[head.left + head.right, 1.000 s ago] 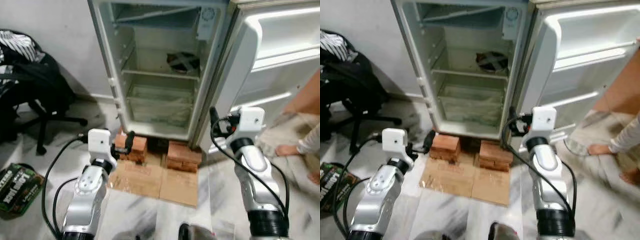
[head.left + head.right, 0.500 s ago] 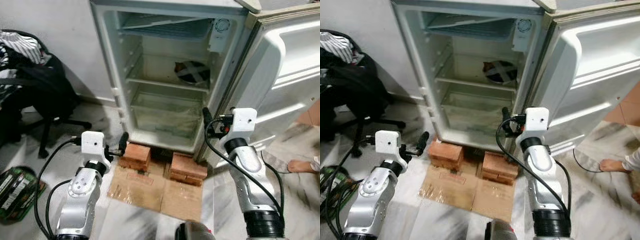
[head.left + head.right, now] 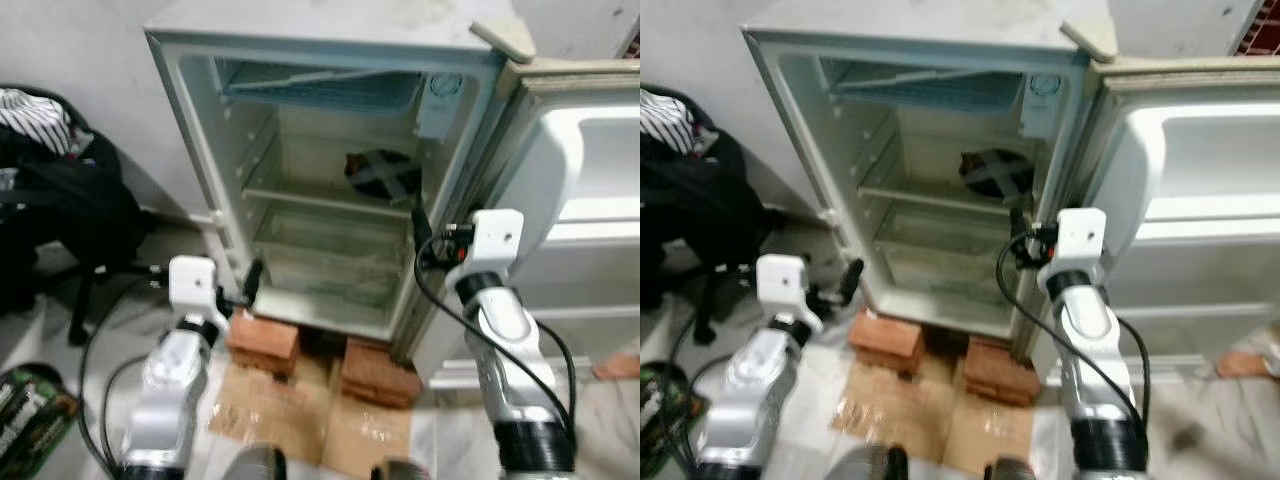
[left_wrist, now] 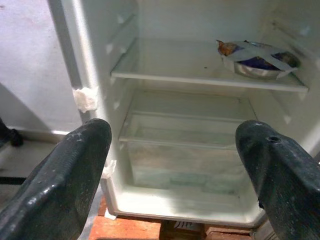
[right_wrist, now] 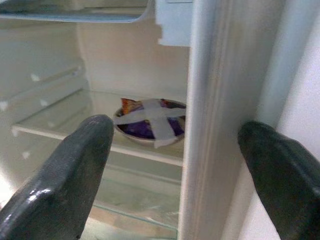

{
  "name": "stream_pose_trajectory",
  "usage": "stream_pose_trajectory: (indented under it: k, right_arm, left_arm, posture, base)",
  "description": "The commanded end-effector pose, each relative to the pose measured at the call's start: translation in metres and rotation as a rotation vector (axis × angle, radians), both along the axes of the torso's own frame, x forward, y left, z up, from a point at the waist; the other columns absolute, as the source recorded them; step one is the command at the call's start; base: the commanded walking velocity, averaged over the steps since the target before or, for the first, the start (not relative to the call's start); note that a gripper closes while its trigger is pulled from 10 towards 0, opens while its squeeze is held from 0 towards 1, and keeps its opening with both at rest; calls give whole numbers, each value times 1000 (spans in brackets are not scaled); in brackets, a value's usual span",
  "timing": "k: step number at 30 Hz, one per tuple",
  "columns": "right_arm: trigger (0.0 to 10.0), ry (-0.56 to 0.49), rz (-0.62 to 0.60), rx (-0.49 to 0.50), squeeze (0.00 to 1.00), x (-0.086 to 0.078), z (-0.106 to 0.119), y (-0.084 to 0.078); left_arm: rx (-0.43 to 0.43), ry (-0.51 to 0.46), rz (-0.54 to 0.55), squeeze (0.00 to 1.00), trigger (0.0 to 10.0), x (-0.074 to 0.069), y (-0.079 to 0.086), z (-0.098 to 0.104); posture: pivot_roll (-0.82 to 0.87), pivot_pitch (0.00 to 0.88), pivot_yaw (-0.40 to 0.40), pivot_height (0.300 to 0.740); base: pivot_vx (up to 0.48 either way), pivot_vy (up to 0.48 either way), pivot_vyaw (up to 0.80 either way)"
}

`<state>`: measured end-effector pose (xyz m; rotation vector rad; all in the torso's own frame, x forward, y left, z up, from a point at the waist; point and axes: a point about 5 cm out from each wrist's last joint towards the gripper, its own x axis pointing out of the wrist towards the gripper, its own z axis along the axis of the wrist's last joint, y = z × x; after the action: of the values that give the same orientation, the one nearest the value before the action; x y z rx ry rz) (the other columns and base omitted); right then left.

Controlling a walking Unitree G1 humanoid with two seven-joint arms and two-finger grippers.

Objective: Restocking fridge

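White fridge (image 3: 330, 200) open ahead | both fingers (image 4: 75, 165) (image 5: 75, 165) spread, empty

Two silver-grey metal arms are showing in the head views, each built of rounded, glossy segments tapering toward the wrist. A white boxy camera housing is sitting atop each wrist, with a small dark spot on its face. Black cables are looping from each housing down along the forearm; the right arm's cable is curving in a wide arc beside it. A black ribbed collar is ringing the right arm near its base, and a narrower black band is circling each wrist. The left hand (image 3: 252, 280) and the right hand (image 3: 421, 226) are ending in long black fingers (image 4: 65, 185), thick, rounded and faintly glossy, one bearing a small round hole near its tip.
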<state>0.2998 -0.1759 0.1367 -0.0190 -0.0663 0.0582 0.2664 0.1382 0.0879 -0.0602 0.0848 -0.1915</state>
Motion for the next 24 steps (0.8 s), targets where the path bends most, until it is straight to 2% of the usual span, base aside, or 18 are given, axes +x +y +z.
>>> stream_pose_trajectory:
  k: [1, 6, 7, 8, 9, 10, 11, 12, 13, 17, 19, 23, 24]
  right_arm:
    - [10000, -1, -22, 4, 0, -1, 0, -3]
    - [10000, -6, -4, 0, 0, 0, 1, -1]
    - [10000, -5, 49, -4, 0, -1, 0, 4]
    - [10000, -4, 198, -45, 0, -5, -1, 17]
    - [10000, -4, 234, -55, 0, -7, -1, 20]
    - [10000, 4, 284, -114, 0, -10, -4, 22]
    - [10000, 11, 312, -154, 0, -12, -6, 23]
    - [10000, 11, 312, -154, 0, -12, -6, 23]
    - [10000, 50, 484, -263, 0, -25, -12, 25]
    - [10000, 65, 672, -435, 0, -38, -9, 14]
    - [10000, 37, 653, -480, 0, -33, -1, 8]
    - [10000, -4, 607, -510, 0, -24, 11, 0]
    - [10000, -30, 556, -506, 0, -17, 19, -6]
  left_arm:
    - [23, 17, 36, 0, 10000, -1, 10, -2]
    - [39, 18, 49, 0, 10000, 0, 11, -3]
    - [45, 19, 56, 0, 10000, 1, 11, -3]
    - [47, 21, 55, 0, 10000, 1, 11, -3]
    - [47, 21, 54, 0, 10000, 1, 11, -3]
    - [47, 21, 54, 0, 10000, 1, 11, -3]
    - [48, 21, 55, 0, 10000, 1, 11, -3]
    - [48, 21, 55, 0, 10000, 1, 11, -3]
    - [49, 25, 56, 0, 10000, 0, 11, -4]
    - [48, 30, 50, 0, 10000, 0, 10, -5]
    - [47, 29, 48, 0, 10000, 1, 9, -5]
    - [46, 30, 46, 0, 10000, 2, 9, -5]
    - [44, 29, 47, 0, 10000, 3, 8, -6]
  posture:
    - [-16, 99, 40, 740]
    - [-15, 93, 39, 740]
    - [-12, 91, 39, 740]
    - [-12, 91, 39, 740]
    - [-12, 91, 39, 740]
    - [-11, 91, 40, 740]
    - [-11, 91, 39, 740]
    - [-11, 91, 39, 740]
    - [-16, 92, 40, 740]
    - [-20, 92, 40, 740]
    - [-30, 91, 39, 740]
    - [-41, 91, 39, 740]
    - [-44, 89, 35, 740]
  base:
    - [0, 0, 0]
    - [0, 0, 0]
    - [0, 0, 0]
    - [0, 0, 0]
    - [0, 0, 0]
    - [0, 0, 0]
    - [0, 0, 0]
    - [0, 0, 0]
    - [-364, 0, 0]
    - [-375, 0, 0]
    - [-281, 0, 0]
    - [-259, 0, 0]
    - [-247, 0, 0]
